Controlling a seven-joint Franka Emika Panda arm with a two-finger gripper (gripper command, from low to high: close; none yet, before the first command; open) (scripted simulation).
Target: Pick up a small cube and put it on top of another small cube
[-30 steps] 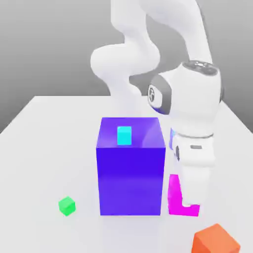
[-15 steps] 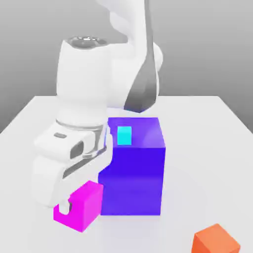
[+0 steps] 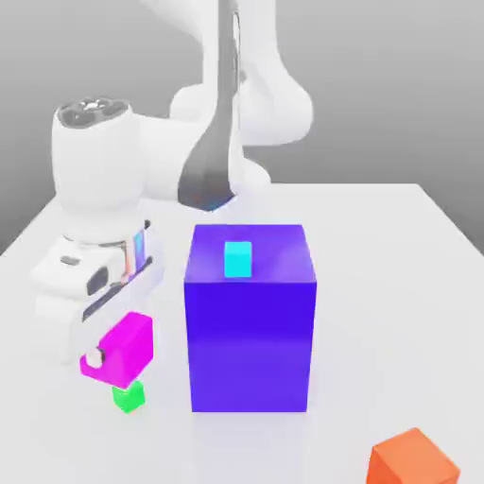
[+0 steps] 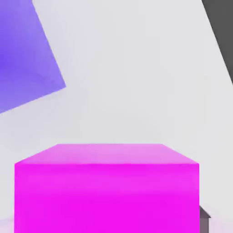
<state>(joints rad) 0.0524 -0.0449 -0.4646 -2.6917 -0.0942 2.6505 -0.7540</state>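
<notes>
Gripper (image 3: 106,357) holds magenta cube (image 3: 126,346)

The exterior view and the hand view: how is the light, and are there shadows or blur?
Exterior view: soft, even light, faint shadow beneath the blue-purple block, edges sharp. Hand view: the magenta cube glows flat and bright, no glare, its edges slightly soft.

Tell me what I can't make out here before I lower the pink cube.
- Tiny bright green cube: exterior view, its top is hidden by the bright magenta-pink cube held in the claw; whether they touch is unclear.
- Green cube's alignment under the pink cube: hand view, the magenta-pink cube blocks everything below it.
- Orange cube: exterior view, cut off by the bottom edge.
- Large blue-purple block: hand view, cut off by the frame edge.
</notes>
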